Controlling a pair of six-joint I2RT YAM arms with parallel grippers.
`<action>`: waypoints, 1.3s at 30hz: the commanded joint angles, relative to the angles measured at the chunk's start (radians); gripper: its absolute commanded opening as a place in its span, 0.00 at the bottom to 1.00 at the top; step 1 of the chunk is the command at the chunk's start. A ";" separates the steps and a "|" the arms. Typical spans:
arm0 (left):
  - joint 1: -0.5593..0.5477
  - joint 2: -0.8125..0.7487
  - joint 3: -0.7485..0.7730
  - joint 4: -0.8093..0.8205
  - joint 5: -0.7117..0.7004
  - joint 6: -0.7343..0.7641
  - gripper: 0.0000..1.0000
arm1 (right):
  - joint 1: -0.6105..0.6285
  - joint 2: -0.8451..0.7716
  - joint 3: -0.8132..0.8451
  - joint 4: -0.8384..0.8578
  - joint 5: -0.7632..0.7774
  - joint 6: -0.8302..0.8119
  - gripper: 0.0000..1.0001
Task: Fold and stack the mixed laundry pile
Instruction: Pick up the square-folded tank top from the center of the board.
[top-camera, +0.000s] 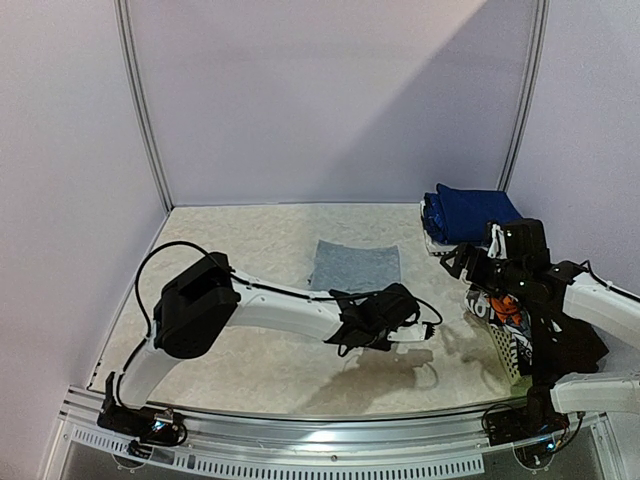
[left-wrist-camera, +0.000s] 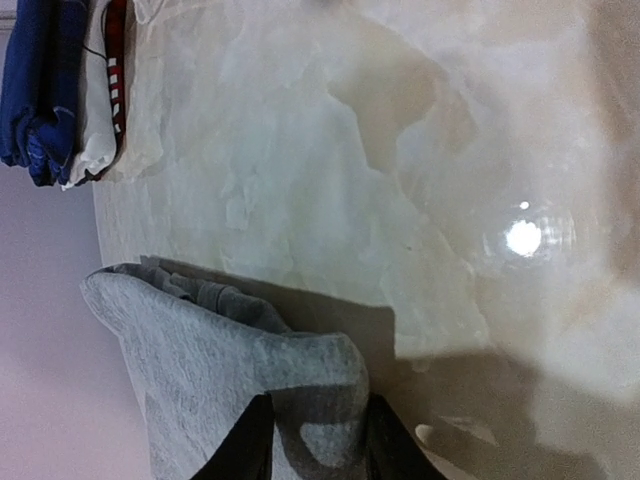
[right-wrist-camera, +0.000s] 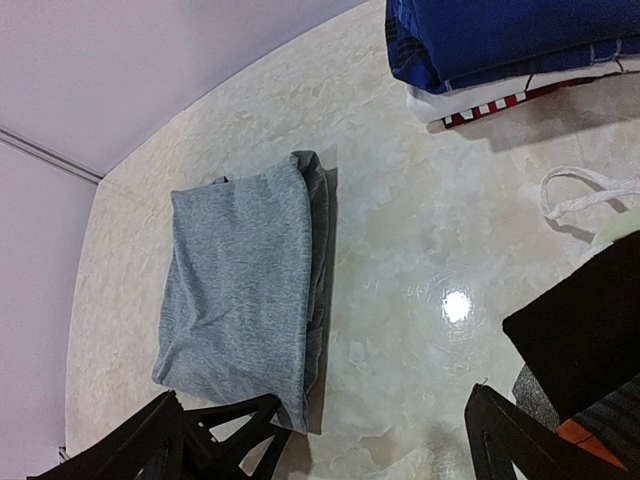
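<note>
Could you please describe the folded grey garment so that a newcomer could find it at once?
Look at the pale table. The grey shirt lies folded at its middle, alone. Unlike the blue-topped stack in the far right corner, it is plain light grey.

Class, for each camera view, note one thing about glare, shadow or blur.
Top external: arm shadows fall on the table. Left wrist: bright glare spot on the tabletop; the grey shirt looks soft and blurred. Right wrist: glare spot beside the grey shirt, which is sharp here.
</note>
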 joint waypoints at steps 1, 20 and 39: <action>-0.008 0.052 0.010 0.019 -0.039 0.040 0.31 | -0.007 0.000 0.000 -0.012 0.011 -0.011 0.99; 0.033 -0.150 -0.240 0.306 0.048 -0.113 0.00 | -0.008 0.297 0.191 0.083 -0.301 0.017 0.99; 0.067 -0.308 -0.427 0.457 0.086 -0.229 0.00 | -0.008 0.736 0.345 0.209 -0.511 0.168 0.99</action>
